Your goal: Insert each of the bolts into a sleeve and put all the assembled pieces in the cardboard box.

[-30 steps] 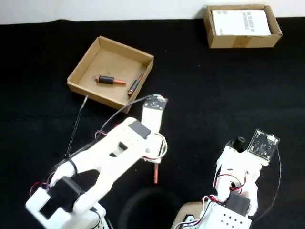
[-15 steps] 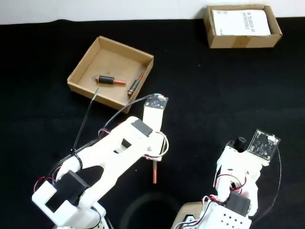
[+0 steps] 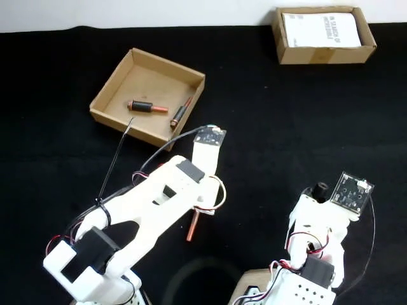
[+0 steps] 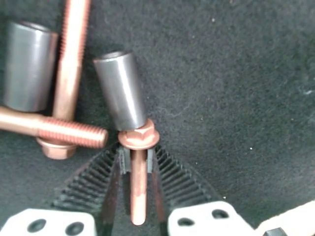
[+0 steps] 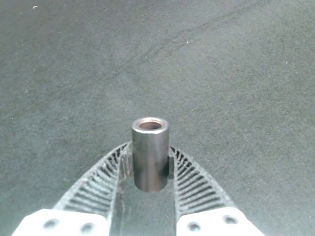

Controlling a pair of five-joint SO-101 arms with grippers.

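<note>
A copper-coloured metal bolt (image 4: 139, 189), smooth and softly glossy, is clamped in the left claw (image 4: 139, 158), whose black fingers (image 4: 91, 179) look ribbed and matt on white plastic. The right claw (image 5: 150, 164) grips a dark grey metal sleeve (image 5: 150, 147), smooth with a dull sheen. The black counter (image 5: 221, 59) is matt, fuzzy cloth. The brown cardboard box (image 3: 127, 129) is matt paperboard.

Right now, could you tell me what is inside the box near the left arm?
The box holds two sleeved bolts: one bolt mid-floor, another bolt by a side wall. Each sleeve hides part of its shank.
</note>
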